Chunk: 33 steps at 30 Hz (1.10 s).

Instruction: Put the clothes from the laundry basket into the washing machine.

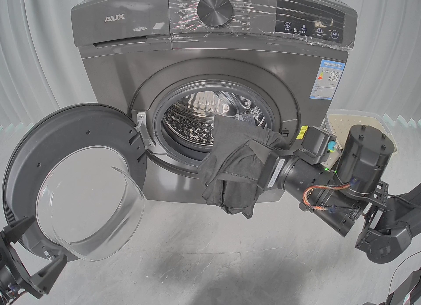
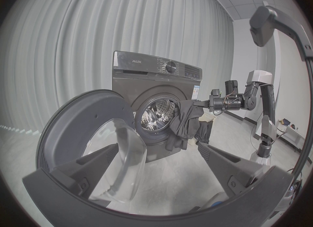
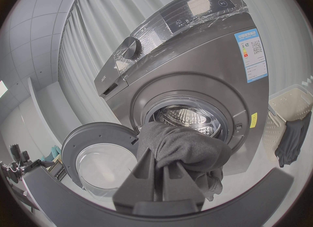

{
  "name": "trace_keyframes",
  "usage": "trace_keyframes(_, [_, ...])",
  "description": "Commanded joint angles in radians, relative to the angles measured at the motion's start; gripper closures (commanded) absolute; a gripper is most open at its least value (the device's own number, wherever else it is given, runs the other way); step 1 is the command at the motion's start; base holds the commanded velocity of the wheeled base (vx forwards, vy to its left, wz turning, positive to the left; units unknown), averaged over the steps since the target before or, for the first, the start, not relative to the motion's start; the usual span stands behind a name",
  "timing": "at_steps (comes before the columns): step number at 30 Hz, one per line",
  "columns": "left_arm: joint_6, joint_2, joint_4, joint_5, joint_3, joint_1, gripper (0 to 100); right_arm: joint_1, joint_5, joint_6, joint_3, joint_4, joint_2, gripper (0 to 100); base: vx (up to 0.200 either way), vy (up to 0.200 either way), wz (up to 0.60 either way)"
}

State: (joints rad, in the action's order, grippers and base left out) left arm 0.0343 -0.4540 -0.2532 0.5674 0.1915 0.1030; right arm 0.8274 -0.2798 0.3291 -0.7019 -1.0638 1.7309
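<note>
Clamped on a bunched fold of a dark grey garment (image 1: 232, 165), the right pincer (image 3: 158, 159) holds it up in front of the washing machine (image 1: 210, 60), at the lower right of the round opening. The cloth's upper edge overlaps the mouth of the steel drum (image 1: 197, 117), while the rest hangs in loose folds down the machine's front panel, clear of the floor (image 1: 219, 249); whether it touches the opening's rim cannot be told. The door (image 1: 74, 143), with its clear bowl-shaped window, stands swung wide open on the robot's left. Just to the right of the machine, on the floor, sits the cream perforated laundry basket (image 3: 287, 107), with a second garment (image 3: 291, 141), also dark, draped over its near rim and hanging down the outside. The left pincer (image 2: 157, 145) hangs low at the robot's left, near the open door's lower edge, its fingers spread wide apart with nothing between them. A pale pleated curtain (image 1: 35, 34) runs behind the machine.
</note>
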Motion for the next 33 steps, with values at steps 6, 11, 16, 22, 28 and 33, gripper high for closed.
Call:
trace_keyframes(6, [-0.054,-0.502,-0.305,-0.092,0.072,-0.275,0,0.009,-0.013,-0.001,-0.07,-0.082,0.113,100,0.0,0.0,0.0])
trace_keyframes(11, [-0.125,-0.69,-0.515,-0.304,0.089,-0.502,0,0.007,-0.013,-0.002,-0.085,-0.082,0.119,100,0.0,0.0,0.0])
trace_keyframes(16, [-0.129,-0.851,-0.676,-0.445,0.092,-0.62,0,0.006,-0.013,-0.002,-0.093,-0.082,0.119,100,0.0,0.0,0.0])
trace_keyframes(22, [-0.128,-0.959,-0.753,-0.439,0.091,-0.631,0,0.004,-0.013,-0.001,-0.114,-0.084,0.121,100,0.0,0.0,0.0])
trace_keyframes(28, [-0.16,-1.108,-0.837,-0.428,0.102,-0.661,0,0.006,-0.013,-0.001,-0.134,-0.084,0.13,100,0.0,0.0,0.0])
trace_keyframes(33, [-0.169,-1.17,-0.885,-0.371,0.105,-0.661,0,0.007,-0.013,-0.004,-0.133,-0.099,0.13,100,0.0,0.0,0.0])
